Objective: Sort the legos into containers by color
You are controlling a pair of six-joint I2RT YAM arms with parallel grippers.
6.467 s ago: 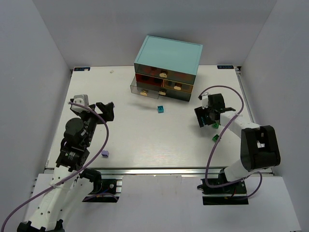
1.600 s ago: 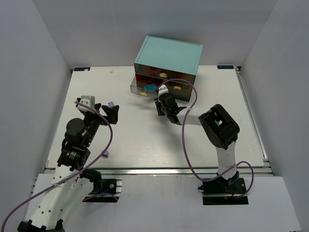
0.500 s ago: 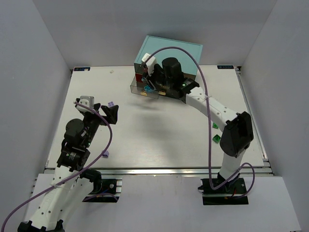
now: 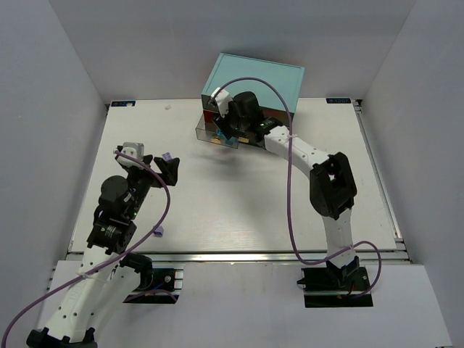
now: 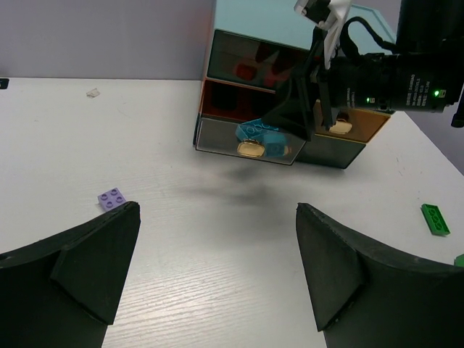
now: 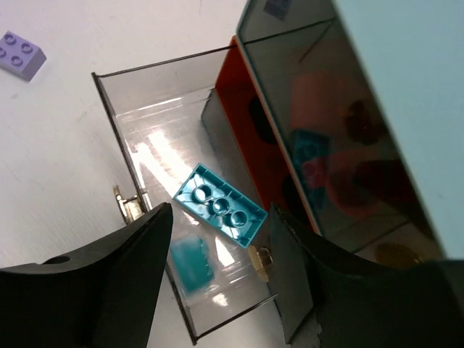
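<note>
The light-teal cabinet (image 4: 254,80) stands at the back. Its lower-left drawer (image 6: 138,130) is pulled out. My right gripper (image 6: 221,221) hangs over this drawer, open and holding nothing; it also shows in the top view (image 4: 226,129). A teal brick (image 6: 220,205) lies upside down in the drawer, and a smaller teal patch (image 6: 192,264) shows beside it. My left gripper (image 4: 161,165) is open and empty at the left of the table. A lavender brick (image 5: 112,197) lies just beyond its left finger. A second lavender brick (image 4: 157,232) lies near the front left.
Two green bricks (image 5: 435,219) lie on the table at the right. The other drawers are shut; the upper ones show red inside (image 5: 254,65). A small white scrap (image 4: 167,106) lies at the back left. The right arm (image 4: 330,185) spans the table's right half.
The teal brick that lay mid-table is gone from there. My right gripper went from the right side to that spot, then over the open drawer, where it stays; its elbow has swung left.
</note>
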